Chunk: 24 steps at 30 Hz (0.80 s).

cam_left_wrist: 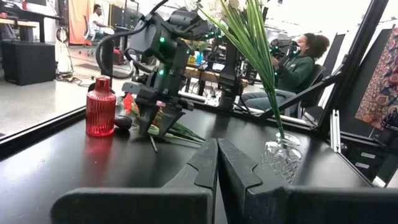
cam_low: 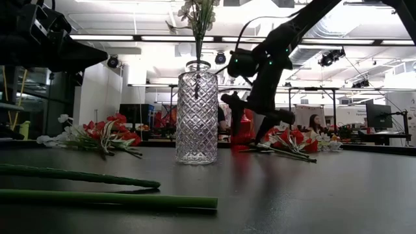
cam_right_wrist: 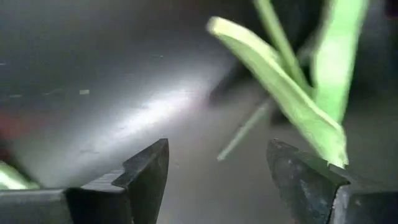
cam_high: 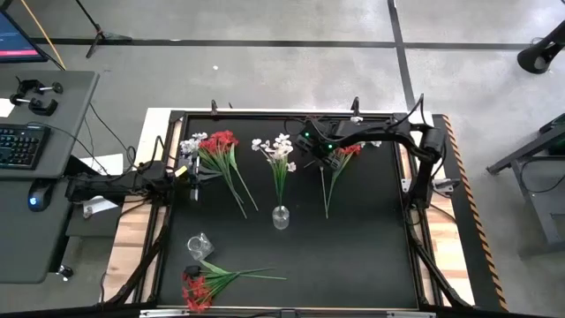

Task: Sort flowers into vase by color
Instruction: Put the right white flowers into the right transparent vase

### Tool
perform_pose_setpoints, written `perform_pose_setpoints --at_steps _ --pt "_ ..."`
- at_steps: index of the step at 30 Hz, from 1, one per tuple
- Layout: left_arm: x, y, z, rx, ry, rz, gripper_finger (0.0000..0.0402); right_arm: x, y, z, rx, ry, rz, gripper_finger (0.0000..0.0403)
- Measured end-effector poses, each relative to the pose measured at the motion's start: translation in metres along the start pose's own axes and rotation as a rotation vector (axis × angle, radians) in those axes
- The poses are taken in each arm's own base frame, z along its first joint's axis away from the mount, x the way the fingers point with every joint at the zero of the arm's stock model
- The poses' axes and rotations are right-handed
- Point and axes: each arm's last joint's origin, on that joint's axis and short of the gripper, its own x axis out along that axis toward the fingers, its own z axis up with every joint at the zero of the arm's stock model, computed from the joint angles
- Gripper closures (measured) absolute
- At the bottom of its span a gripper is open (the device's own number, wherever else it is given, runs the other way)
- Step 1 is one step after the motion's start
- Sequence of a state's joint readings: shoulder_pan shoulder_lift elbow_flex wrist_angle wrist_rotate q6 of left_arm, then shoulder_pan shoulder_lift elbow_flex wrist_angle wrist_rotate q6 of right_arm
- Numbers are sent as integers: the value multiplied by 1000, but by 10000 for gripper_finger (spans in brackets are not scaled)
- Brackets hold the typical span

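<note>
Right end effector [cam_right_wrist: 217,180] with fingers apart over red flowers [cam_high: 346,152], stems apparently ungripped, red vase [cam_left_wrist: 101,107] visible only from left wrist and low views, left end effector [cam_left_wrist: 217,163] closed, empty

You've got one vase [cam_high: 281,217] mid-table with flowers [cam_high: 279,159] in it. Loose bunches lie to its left [cam_high: 221,155], right [cam_high: 340,168] and near-left [cam_high: 207,283].

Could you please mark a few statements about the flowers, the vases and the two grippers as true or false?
1. The clear vase holds white flowers. True.
2. The right gripper is shut on a stem. False: its jaws are open above the red flowers.
3. The left gripper is shut. True.
4. The red vase holds red flowers. False: nothing stands in it.
</note>
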<state>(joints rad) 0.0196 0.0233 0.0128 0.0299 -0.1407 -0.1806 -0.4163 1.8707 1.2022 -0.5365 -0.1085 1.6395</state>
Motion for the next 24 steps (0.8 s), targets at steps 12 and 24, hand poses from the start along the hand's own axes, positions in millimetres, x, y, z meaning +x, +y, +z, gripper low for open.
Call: perform_pose_setpoints --at_steps 12,24 --pt "0 0 0 0 -1 -1 402 12 -3 6 123 -39 -39 225" --pt "0 0 0 0 0 0 402 28 -12 5 115 -68 -139 340"
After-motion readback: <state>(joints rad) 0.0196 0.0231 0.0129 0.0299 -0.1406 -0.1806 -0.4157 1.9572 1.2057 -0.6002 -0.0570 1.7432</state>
